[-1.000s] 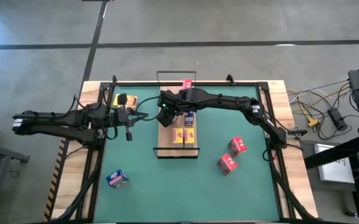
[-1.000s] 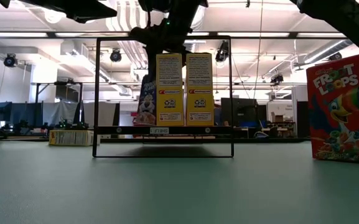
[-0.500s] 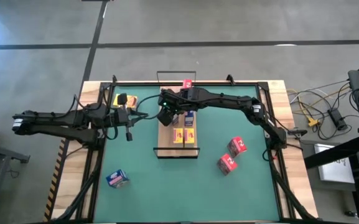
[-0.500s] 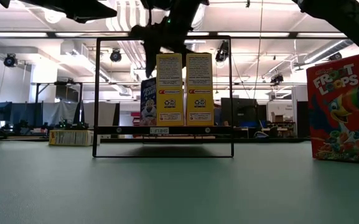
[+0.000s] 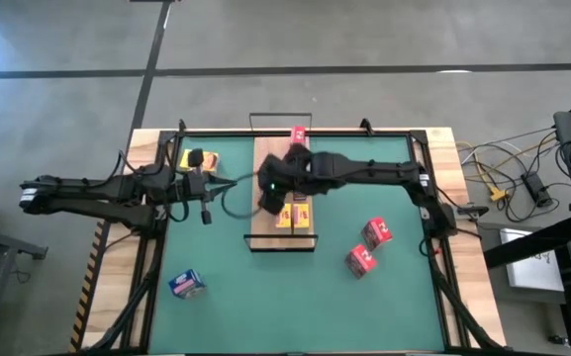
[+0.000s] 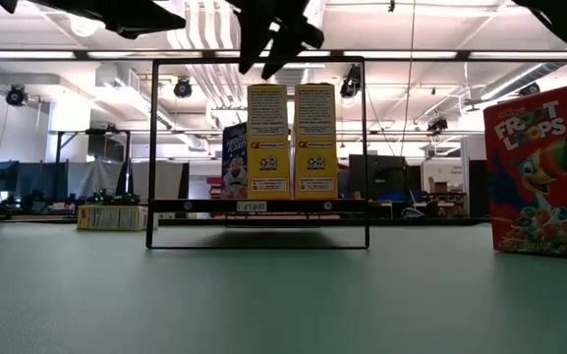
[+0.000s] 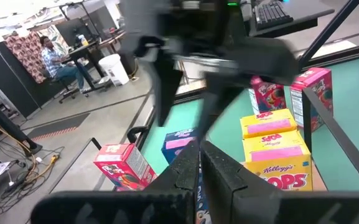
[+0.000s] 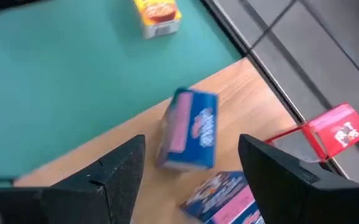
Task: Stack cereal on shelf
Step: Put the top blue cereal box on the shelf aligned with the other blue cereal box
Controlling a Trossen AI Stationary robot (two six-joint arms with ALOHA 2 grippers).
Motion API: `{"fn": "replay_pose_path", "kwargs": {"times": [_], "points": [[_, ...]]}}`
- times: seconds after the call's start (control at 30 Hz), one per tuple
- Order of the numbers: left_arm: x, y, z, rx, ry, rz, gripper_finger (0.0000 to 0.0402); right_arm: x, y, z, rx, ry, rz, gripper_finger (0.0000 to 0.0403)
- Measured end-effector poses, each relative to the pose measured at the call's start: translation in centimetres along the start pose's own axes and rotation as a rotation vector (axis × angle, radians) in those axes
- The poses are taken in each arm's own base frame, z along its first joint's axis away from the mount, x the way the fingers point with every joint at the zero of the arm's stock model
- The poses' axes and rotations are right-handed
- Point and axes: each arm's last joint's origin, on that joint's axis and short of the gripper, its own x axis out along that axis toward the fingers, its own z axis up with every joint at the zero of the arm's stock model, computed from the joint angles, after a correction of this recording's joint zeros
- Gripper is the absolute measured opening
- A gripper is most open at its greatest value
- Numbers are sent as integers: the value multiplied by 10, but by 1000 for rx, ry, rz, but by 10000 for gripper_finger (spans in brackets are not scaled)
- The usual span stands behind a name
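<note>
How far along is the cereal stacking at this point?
Done: two yellow boxes and two blue boxes stand on the shelf, with a red box at its far end. In hand: nothing; the right end effector hovers open above the shelf. Left: two loose red boxes, one loose blue box and one loose yellow box on the mat. The left end effector waits shut at the mat's left.

A: Grey concrete floor (image 5: pixel 364 35) all round, pale pipes and ducts (image 6: pixel 204 29) running overhead

B: And a person (image 7: pixel 58 59) sits at a desk, white bin (image 7: pixel 114 67) beside them
</note>
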Motion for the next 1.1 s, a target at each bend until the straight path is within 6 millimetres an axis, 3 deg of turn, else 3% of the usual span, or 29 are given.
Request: {"fn": "replay_pose_path", "kwargs": {"times": [0.2, 0.33, 0.63, 1.1], "points": [[8, -3, -3, 3, 27, -9, 0, -13, 20, -24, -114, 85, -78, 235], [16, -6, -4, 5, 35, -12, 0, -27, 15, -38, -116, 130, -148, 237], [37, -13, -10, 45, 80, -28, 0, -53, 9, -71, -118, 48, -82, 237], [73, -25, -23, 64, 124, -27, 0, -57, -19, -151, -66, -189, 46, 237]]}}
